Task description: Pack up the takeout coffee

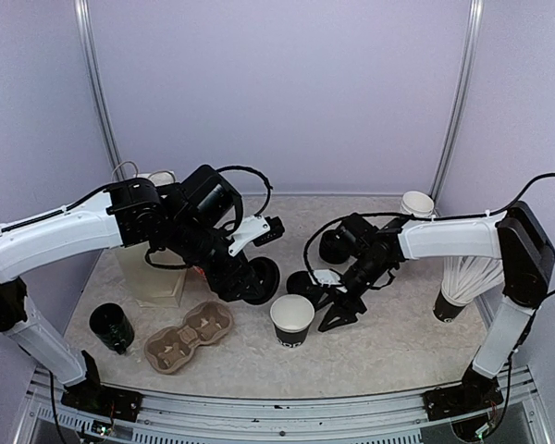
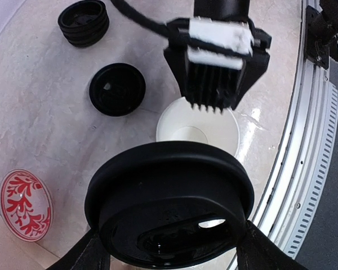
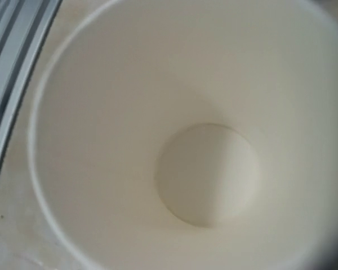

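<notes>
The left gripper is grasping the black lid, its two fingers pressing against opposite edges of the rim. It is holding the lid tilted above the table, just to the left of the cup. The cup is standing upright and uncovered near the middle of the table, showing its white inside.

The right gripper is hovering at the cup's right side, close to the rim. Whether its jaws are clasping the rim or standing loose I cannot tell. Its wrist camera is looking straight down into the cup.

Beyond the cup, a loose lid is lying flat, and a stack of lids is sitting farther back. A brown cup carrier is lying left of the cup, with a second black cup beside it. A cup of white straws is standing near the right wall.
</notes>
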Controlling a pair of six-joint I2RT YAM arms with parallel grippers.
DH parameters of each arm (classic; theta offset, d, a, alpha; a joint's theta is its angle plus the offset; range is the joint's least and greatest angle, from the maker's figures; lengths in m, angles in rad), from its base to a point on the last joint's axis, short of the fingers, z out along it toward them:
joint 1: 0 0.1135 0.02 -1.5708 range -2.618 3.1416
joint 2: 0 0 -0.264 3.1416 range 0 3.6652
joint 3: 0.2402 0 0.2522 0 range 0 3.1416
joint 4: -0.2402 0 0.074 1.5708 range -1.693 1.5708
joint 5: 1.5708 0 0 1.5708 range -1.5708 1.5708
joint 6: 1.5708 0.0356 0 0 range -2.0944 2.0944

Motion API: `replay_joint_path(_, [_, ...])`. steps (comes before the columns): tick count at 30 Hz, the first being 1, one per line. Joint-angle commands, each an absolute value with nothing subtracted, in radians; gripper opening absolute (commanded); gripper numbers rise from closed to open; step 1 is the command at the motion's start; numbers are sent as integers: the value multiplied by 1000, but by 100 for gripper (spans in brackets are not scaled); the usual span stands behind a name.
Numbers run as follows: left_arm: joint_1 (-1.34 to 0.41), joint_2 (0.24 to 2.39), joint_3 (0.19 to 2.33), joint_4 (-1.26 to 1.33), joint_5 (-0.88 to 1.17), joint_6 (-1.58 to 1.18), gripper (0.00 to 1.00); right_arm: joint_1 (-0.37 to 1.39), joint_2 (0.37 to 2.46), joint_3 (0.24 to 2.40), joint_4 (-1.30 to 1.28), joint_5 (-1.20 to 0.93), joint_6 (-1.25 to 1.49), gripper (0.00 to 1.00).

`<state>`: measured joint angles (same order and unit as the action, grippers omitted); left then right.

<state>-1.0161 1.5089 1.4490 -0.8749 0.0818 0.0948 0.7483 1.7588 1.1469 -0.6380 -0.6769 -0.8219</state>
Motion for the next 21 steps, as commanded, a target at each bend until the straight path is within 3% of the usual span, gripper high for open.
replay_joint_path(1, [-1029,1559,1505,-905,119,104,64,634,1683,1155,-648,-750,-813,62])
replay_joint_path(21, [-1058,1840,1693,-986,117,84,65,503,1605,1144,-636,-822,-771,64])
